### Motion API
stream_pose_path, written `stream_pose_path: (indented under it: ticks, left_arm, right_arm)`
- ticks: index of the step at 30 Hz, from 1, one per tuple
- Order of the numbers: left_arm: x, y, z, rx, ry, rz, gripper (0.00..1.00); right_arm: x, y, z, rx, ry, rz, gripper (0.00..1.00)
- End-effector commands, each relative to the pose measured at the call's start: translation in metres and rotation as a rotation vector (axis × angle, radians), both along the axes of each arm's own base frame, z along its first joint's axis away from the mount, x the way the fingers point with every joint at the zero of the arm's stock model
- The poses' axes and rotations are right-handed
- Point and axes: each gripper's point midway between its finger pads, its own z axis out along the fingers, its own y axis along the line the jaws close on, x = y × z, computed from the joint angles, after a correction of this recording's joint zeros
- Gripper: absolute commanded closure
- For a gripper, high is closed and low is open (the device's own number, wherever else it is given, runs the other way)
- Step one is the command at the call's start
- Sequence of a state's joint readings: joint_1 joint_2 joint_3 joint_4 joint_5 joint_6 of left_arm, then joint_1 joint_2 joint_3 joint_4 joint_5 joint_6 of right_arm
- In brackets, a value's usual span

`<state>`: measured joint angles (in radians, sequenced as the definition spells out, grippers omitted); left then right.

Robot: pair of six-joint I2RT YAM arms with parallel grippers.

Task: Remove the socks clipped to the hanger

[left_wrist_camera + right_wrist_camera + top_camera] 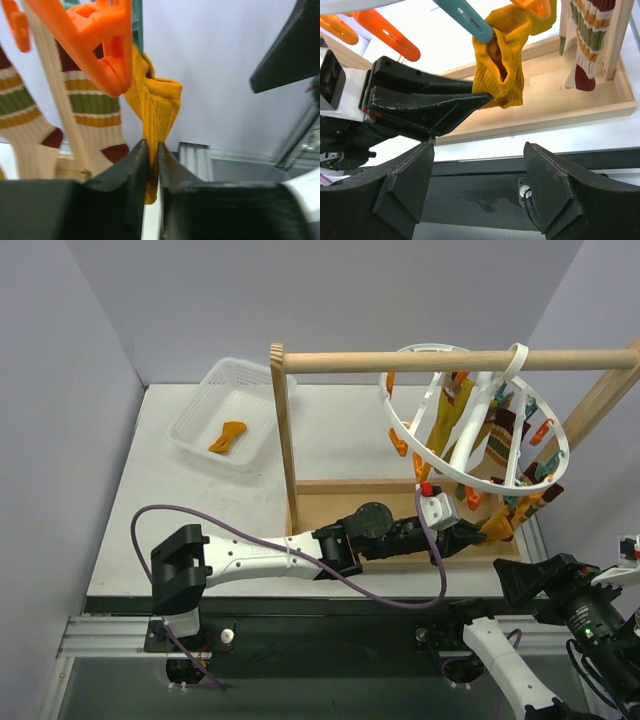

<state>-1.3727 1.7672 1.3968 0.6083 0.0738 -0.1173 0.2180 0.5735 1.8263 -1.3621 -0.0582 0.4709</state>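
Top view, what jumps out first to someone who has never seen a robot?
A white ring hanger hung with colourful socks dangles from a wooden rod at right. Below it the left hand pinches a mustard sock clipped there. A white basket at rear left holds one orange sock.

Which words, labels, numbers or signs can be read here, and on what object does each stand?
No text can be read in any view.
The white ring hanger, the mustard sock held in the left gripper and the white basket show no lettering; the small white print on the open right gripper is too blurred to read.
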Motion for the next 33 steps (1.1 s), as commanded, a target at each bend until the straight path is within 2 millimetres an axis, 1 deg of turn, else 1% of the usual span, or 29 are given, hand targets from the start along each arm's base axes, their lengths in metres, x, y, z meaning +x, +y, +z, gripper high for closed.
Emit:
stream_pose_path:
  ticks: [1, 2, 3, 5, 6, 7, 8, 9, 10, 11, 16, 17, 21, 22, 25, 33]
  left_arm:
    - [-0.021, -0.003, 0.030, -0.035, 0.052, -0.120, 0.93]
    - [-0.023, -0.003, 0.031, -0.036, 0.070, -0.134, 1.00]
    - [-0.026, 0.001, 0.037, -0.042, 0.081, -0.143, 1.00]
    - [-0.032, 0.006, 0.039, -0.029, 0.126, -0.174, 1.00]
    - [-0.036, 0.012, 0.048, -0.041, 0.138, -0.191, 1.00]
    - [-0.041, 0.016, 0.046, -0.037, 0.147, -0.217, 1.00]
    - [-0.045, 0.020, 0.049, -0.047, 0.173, -0.238, 1.00]
    - [-0.050, 0.026, 0.055, -0.061, 0.182, -0.259, 1.00]
    - [-0.056, 0.030, 0.056, -0.066, 0.188, -0.290, 1.00]
    - [-0.059, 0.033, 0.059, -0.072, 0.215, -0.311, 1.00]
    - [-0.075, 0.044, 0.076, -0.117, 0.302, -0.421, 1.00]
    - [-0.080, 0.046, 0.077, -0.121, 0.302, -0.451, 1.00]
    - [-0.086, 0.046, 0.083, -0.133, 0.340, -0.501, 1.00]
    - [-0.087, 0.046, 0.085, -0.140, 0.349, -0.512, 1.00]
    - [-0.089, 0.043, 0.083, -0.134, 0.375, -0.536, 1.00]
    - [-0.092, 0.037, 0.076, -0.117, 0.423, -0.563, 1.00]
  right_arm:
    - [0.001, -0.006, -0.020, -0.047, 0.120, -0.018, 0.27]
    - [0.002, -0.006, -0.026, -0.051, 0.131, -0.018, 0.27]
    - [0.001, -0.007, -0.029, -0.051, 0.128, -0.016, 0.27]
    - [-0.001, -0.005, -0.033, -0.031, 0.112, -0.007, 0.31]
    - [-0.001, -0.003, -0.039, -0.029, 0.126, 0.007, 0.32]
    - [-0.001, -0.001, -0.041, -0.023, 0.124, 0.019, 0.34]
    - [-0.005, 0.001, -0.042, -0.012, 0.111, 0.043, 0.35]
    - [-0.004, 0.003, -0.046, -0.010, 0.118, 0.058, 0.36]
    - [-0.004, 0.004, -0.045, -0.002, 0.103, 0.067, 0.38]
    - [-0.008, 0.004, -0.045, 0.012, 0.082, 0.075, 0.41]
    - [-0.011, 0.011, -0.048, 0.054, 0.057, 0.156, 0.44]
    - [-0.012, 0.012, -0.047, 0.073, 0.044, 0.165, 0.44]
    - [-0.014, 0.022, -0.036, 0.151, -0.023, 0.242, 0.44]
    - [-0.014, 0.028, -0.029, 0.174, -0.053, 0.285, 0.44]
    - [-0.017, 0.032, -0.021, 0.205, -0.084, 0.322, 0.44]
    - [-0.013, 0.041, -0.016, 0.215, -0.097, 0.365, 0.46]
